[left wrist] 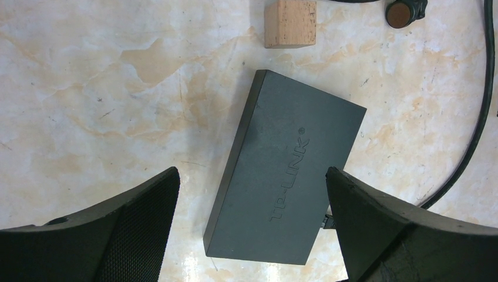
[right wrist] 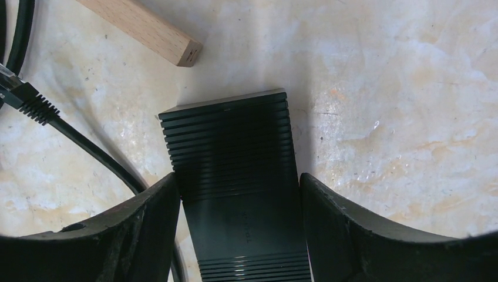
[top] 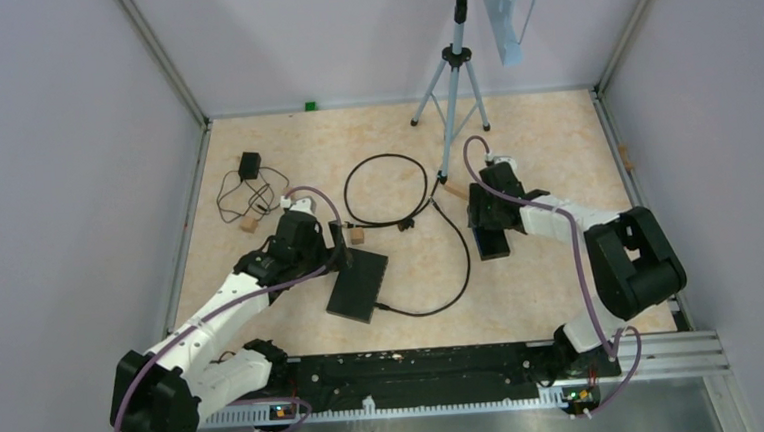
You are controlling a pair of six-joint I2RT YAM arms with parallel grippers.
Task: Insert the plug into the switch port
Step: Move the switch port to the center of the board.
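The flat black TP-LINK switch [left wrist: 288, 170] lies on the marbled table, under my left gripper [left wrist: 251, 171], which hovers above it, open and empty. A small black plug [left wrist: 329, 221] sits against the switch's right edge, partly hidden by my finger. From there a black cable [top: 461, 261] curves toward the right arm. My right gripper [right wrist: 238, 176] is shut on a ribbed black box [right wrist: 229, 135], a finger pressed against each long side. A loose clear-tipped network plug [right wrist: 12, 88] lies at that view's left edge. From above, the switch [top: 358, 285] and the box [top: 493, 241] lie apart.
One wooden block [left wrist: 290, 22] and a round black connector [left wrist: 402, 12] lie beyond the switch. A wooden stick [right wrist: 141, 26] lies past the ribbed box. A tripod [top: 450, 82] stands at the back. A power adapter [top: 249, 165] with coiled wire sits at far left.
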